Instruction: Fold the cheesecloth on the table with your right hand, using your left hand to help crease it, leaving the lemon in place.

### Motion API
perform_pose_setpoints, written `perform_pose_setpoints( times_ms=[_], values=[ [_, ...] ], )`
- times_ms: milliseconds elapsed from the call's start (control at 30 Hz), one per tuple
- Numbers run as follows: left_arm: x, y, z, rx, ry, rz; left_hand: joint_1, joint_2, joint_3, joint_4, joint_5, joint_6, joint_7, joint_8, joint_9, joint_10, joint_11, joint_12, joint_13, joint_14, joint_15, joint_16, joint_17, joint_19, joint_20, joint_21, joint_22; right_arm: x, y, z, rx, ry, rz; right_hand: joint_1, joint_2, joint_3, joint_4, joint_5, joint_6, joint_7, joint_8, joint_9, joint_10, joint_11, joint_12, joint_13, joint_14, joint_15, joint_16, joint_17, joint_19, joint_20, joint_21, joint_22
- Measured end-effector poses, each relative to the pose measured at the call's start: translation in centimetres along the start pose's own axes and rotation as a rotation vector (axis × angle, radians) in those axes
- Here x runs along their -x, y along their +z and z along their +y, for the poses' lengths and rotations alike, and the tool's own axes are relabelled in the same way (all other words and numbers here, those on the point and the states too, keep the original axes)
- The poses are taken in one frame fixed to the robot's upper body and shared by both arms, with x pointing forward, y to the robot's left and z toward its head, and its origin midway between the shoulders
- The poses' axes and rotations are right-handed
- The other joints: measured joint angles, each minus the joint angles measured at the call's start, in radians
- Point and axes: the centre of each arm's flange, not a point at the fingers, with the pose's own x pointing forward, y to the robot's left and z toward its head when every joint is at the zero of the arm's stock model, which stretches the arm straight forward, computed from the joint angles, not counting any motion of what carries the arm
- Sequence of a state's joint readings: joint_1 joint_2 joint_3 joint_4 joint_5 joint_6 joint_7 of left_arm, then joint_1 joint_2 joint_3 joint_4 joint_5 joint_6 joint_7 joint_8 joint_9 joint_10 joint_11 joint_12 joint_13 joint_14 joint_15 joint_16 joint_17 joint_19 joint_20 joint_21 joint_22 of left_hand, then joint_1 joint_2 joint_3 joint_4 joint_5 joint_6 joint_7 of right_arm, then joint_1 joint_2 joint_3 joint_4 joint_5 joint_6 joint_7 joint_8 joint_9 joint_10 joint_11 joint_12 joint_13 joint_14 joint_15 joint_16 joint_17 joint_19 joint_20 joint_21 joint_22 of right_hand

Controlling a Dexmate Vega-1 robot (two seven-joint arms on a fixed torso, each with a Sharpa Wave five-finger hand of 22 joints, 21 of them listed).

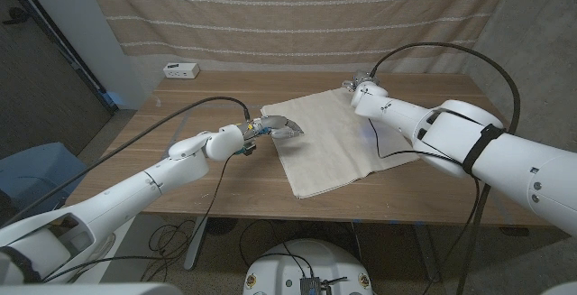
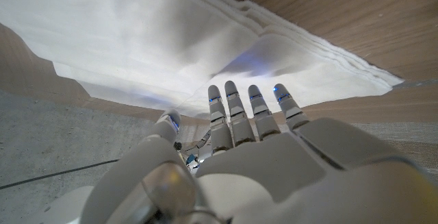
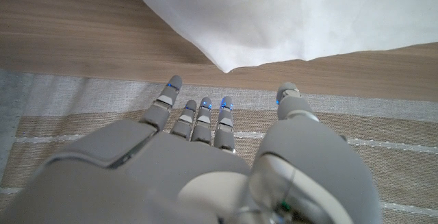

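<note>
Wooden table (image 1: 207, 196): cheesecloth (image 1: 334, 142) spread; left hand (image 1: 275, 126) at its edge.

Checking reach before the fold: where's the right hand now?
In the head view, the right hand is at the far right corner of the cheesecloth, fingers spread and holding nothing; the left hand is at the cloth's left edge.

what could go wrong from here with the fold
1. The left hand sits at the near-left edge of the cheesecloth with fingers spread; if it is not pressing firmly, a pull could drag the whole cloth across the table.
2. The right hand is at the far corner and seems to hold nothing; a missed pinch on thin fabric could bunch it.
3. No lemon is visible, so its place cannot be checked.
</note>
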State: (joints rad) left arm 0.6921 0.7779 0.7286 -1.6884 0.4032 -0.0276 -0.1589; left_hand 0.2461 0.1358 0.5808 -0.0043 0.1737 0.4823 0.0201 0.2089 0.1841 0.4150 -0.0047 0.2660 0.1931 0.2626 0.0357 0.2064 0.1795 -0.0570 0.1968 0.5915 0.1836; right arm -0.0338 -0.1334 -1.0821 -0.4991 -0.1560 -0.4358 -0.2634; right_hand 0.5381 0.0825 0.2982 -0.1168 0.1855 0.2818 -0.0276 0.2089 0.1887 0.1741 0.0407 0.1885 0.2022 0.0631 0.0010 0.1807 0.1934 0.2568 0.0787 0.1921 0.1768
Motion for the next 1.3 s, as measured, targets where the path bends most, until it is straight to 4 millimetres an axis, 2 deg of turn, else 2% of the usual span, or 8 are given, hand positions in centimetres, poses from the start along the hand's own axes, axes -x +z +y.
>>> perform_pose_setpoints(
  times_ms=[333,467,667,833,1000,1100,1167,1300],
  values=[
    [0.3,0.0,-0.4,0.003,-0.017,0.013,-0.009,-0.009,-0.004,0.004,0.000,0.000,0.000,0.000,0.000,0.000,0.000,-0.004,0.000,0.000,0.000,0.000,0.000,0.004,-0.004,-0.004,0.000,-0.4,-0.6,0.6,0.047,0.090,-0.018,-0.008,0.037,-0.004,0.012,0.007,0.001,0.000,0.000,0.000,-0.009,-0.007,0.004,0.000,-0.013,-0.007,0.005,0.003,-0.001,-0.010,0.002,0.001],
    [0.4,0.1,-0.4,0.004,-0.021,0.016,-0.015,-0.015,-0.008,0.008,0.000,0.000,0.000,-0.003,-0.003,0.002,0.002,-0.004,0.000,0.000,0.000,0.000,0.000,0.004,-0.004,-0.004,0.000,-0.4,-0.8,0.8,0.086,0.113,-0.031,0.014,0.059,0.013,-0.005,0.011,0.041,0.009,0.000,0.000,0.019,-0.007,0.017,0.000,0.004,-0.013,0.009,-0.003,0.017,-0.016,0.009,0.000],
    [0.5,0.2,-0.5,0.004,-0.026,0.018,-0.015,-0.015,-0.008,0.008,0.000,0.000,0.000,-0.006,-0.003,0.002,0.002,-0.004,0.000,0.000,0.000,0.000,0.000,0.004,-0.004,-0.004,0.000,-0.5,-1.2,1.2,0.148,0.142,-0.051,0.053,0.060,0.024,-0.024,0.019,0.100,0.016,0.014,0.000,0.074,-0.011,0.036,-0.001,0.048,-0.030,0.026,-0.004,0.033,-0.015,0.009,0.000],
    [0.5,0.3,-0.5,0.004,-0.029,0.019,-0.020,-0.020,-0.008,0.008,0.000,0.000,0.000,-0.006,-0.003,0.005,0.005,-0.011,0.000,0.000,0.000,-0.008,0.000,0.007,-0.007,-0.004,0.000,-0.4,-1.3,1.7,0.214,0.154,-0.068,0.133,0.073,0.044,-0.043,0.034,0.175,-0.012,0.014,-0.005,0.218,-0.019,0.096,0.008,0.183,-0.040,0.075,0.016,0.065,-0.032,0.017,0.000],
    [0.6,0.3,-0.5,0.003,-0.034,0.021,-0.026,-0.026,-0.013,0.012,0.000,0.000,0.000,-0.009,-0.003,0.005,0.005,-0.015,0.000,-0.004,-0.004,-0.008,0.000,0.007,-0.007,-0.008,0.000,-0.3,-1.1,2.1,0.274,0.143,-0.076,0.355,0.064,0.071,-0.062,0.048,0.345,-0.060,0.024,-0.005,0.439,-0.071,0.270,0.076,0.453,-0.047,0.256,0.153,0.183,-0.056,0.051,0.008],
    [0.6,0.3,-0.5,0.003,-0.035,0.022,-0.032,-0.032,-0.013,0.012,0.000,0.000,0.000,-0.009,-0.003,0.005,0.005,-0.015,0.000,-0.004,-0.004,-0.008,0.000,0.007,-0.007,-0.011,0.000,0.1,-1.1,2.9,0.305,0.119,-0.067,0.495,0.051,0.043,-0.060,0.048,0.504,-0.073,0.033,-0.004,0.580,-0.105,0.401,0.140,0.592,-0.058,0.439,0.324,0.262,-0.074,0.084,0.020],
    [0.6,0.4,-0.5,0.002,-0.035,0.021,-0.032,-0.032,-0.015,0.015,0.000,0.000,0.000,-0.013,-0.003,0.005,0.005,-0.015,0.000,-0.004,-0.004,-0.008,0.000,0.007,-0.007,-0.011,0.000,0.2,-1.3,2.7,0.323,0.067,-0.048,0.548,0.055,0.036,-0.055,0.048,0.583,-0.077,0.043,-0.004,0.635,-0.117,0.452,0.161,0.637,-0.065,0.512,0.398,0.292,-0.083,0.102,0.025],
    [0.6,0.4,-0.4,0.000,-0.036,0.020,-0.035,-0.028,-0.017,0.016,0.000,-0.004,-0.004,-0.013,-0.003,0.005,0.005,-0.015,0.000,-0.004,-0.004,-0.008,0.000,0.007,-0.007,-0.011,0.000,0.5,-1.2,2.9,0.334,0.005,-0.044,0.630,0.057,0.048,-0.066,0.047,0.687,-0.068,0.063,0.009,0.709,-0.107,0.490,0.155,0.709,-0.080,0.559,0.454,0.358,-0.095,0.141,0.032]
  ],
)
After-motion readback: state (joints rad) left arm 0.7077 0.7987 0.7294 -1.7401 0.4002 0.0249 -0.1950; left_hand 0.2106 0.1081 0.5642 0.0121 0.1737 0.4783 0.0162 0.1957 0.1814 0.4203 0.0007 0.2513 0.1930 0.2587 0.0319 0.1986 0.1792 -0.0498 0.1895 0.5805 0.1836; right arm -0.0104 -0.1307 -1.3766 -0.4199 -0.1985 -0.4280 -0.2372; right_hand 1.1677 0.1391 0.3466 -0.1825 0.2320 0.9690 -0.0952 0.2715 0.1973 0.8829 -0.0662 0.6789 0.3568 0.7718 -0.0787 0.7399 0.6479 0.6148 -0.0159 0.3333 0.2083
